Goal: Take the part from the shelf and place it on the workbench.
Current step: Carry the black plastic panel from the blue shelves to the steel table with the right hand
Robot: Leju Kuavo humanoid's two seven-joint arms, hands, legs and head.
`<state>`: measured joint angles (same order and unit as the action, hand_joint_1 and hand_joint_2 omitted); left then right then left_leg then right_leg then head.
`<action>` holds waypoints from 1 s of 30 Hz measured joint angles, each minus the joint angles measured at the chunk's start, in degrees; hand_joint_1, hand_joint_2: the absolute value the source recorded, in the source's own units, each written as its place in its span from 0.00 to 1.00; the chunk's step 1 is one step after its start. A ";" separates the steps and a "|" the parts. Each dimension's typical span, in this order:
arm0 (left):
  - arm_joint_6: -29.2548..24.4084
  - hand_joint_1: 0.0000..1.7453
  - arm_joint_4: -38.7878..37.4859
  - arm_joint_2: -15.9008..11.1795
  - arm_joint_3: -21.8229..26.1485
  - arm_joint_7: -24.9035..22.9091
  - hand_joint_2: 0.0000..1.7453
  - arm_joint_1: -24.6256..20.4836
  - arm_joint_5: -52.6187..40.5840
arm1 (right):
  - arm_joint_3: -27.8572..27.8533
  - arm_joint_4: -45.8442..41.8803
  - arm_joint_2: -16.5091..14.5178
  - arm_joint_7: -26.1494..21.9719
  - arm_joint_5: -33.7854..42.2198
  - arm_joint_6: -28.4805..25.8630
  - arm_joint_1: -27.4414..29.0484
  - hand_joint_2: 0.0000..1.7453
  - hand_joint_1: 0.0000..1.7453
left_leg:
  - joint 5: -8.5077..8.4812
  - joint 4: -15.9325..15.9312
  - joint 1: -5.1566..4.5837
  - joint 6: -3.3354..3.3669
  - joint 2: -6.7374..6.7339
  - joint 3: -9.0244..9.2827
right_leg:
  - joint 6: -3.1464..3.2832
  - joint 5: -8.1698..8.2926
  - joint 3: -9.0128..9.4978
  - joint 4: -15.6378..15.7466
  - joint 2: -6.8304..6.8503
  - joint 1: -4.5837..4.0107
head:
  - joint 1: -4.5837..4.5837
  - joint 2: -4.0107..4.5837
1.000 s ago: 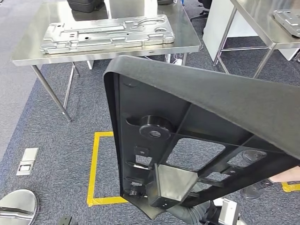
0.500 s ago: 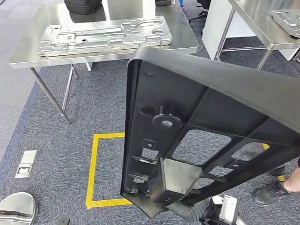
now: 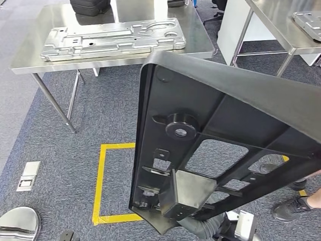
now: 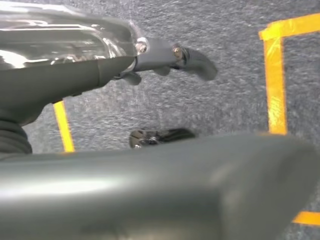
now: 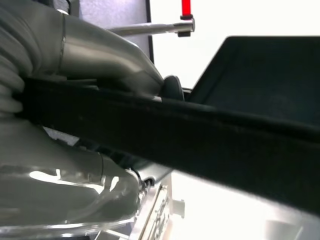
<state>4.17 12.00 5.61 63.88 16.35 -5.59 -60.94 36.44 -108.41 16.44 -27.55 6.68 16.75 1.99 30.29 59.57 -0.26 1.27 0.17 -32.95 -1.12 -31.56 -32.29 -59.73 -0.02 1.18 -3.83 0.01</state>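
A large black moulded panel [image 3: 212, 125] with ribs, cut-outs and a round boss hangs tilted in front of me, above the carpet. My right hand [image 5: 94, 65] grips its edge [image 5: 226, 145], thumb on one face and fingers on the other. In the head view the panel hides most of that hand, and only the ribbed wrist cover [image 3: 200, 228] peeks out below. My left hand [image 4: 113, 65] hangs over the floor with fingers stretched out, holding nothing. The steel workbench [image 3: 196, 47] stands ahead beyond the panel's top edge.
A silver stamped metal plate [image 3: 113, 37] lies across the workbench. A second steel table [image 3: 272, 25] at the right carries another metal part [image 3: 308, 20]. A person's shoe [image 3: 289, 208] is at the lower right. Yellow tape [image 3: 99, 181] marks a square on the carpet, with a floor socket [image 3: 28, 175] to its left.
The black panel has swung to the right and slightly up in my right hand, then nearly settled. The person's foot at the right has shifted.
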 joint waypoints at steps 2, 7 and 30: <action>0.00 0.00 0.00 0.07 -0.02 -0.01 0.00 -0.10 0.00 | 0.01 -0.05 -0.02 0.13 -0.05 -0.01 -0.14 1.00 1.00 | -0.28 -0.74 0.29 0.55 -0.05 0.53 | -0.48 -1.06 -0.19 -1.17 -0.01 -0.05 | 0.01 0.00; 0.04 0.00 0.00 0.25 -0.04 -0.02 0.00 -0.26 0.00 | 0.02 0.09 -0.02 0.60 -0.14 -0.01 -0.34 1.00 1.00 | -0.17 -1.10 0.49 1.15 -0.16 1.04 | -1.08 -6.58 -7.09 -14.74 -0.02 -0.05 | 0.03 0.00; 0.13 0.00 0.00 0.31 -0.18 -0.02 0.00 -0.20 -0.46 | 0.02 -0.04 -0.31 0.98 -0.46 -0.04 -0.25 1.00 1.00 | -0.05 0.41 0.06 -0.12 0.00 -0.25 | 0.17 -0.55 0.87 0.26 -0.05 -0.21 | -0.02 0.00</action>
<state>4.31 12.00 5.92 63.70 16.33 -5.78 -61.40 36.46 -108.45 16.13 -26.57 6.21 16.71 1.74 30.24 59.98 -0.20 1.15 0.17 -33.20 -0.94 -32.11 -31.42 -59.46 -0.08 0.98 -3.85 0.01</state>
